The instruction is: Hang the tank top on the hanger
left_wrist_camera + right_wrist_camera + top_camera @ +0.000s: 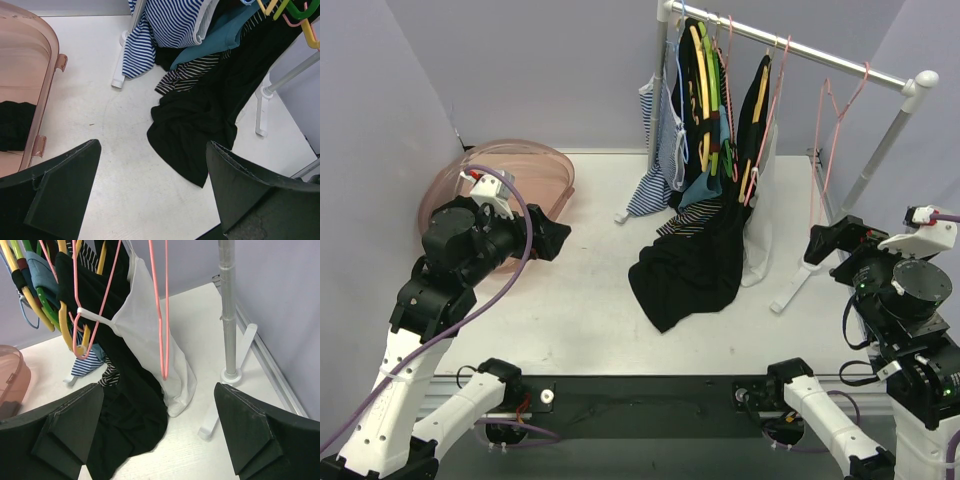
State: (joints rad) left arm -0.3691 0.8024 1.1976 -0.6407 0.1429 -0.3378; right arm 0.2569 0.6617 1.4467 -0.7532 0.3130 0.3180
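Note:
The black tank top (14,125) lies crumpled inside the pink basket (47,75) at the left of the left wrist view; in the top view my left arm hides it. The empty pink hanger (836,125) hangs on the right part of the rail and also shows in the right wrist view (162,315). My left gripper (556,240) (152,145) is open and empty, above the table just right of the basket. My right gripper (823,243) (159,386) is open and empty, near the rack's right foot, below and short of the hanger.
A clothes rack (790,45) stands at the back with several garments on yellow, green and pink hangers. A long black garment (690,265) trails onto the table. A blue-and-white striped top (655,180) and a white garment (150,345) hang beside it. The rack's white foot (215,415) is near my right gripper.

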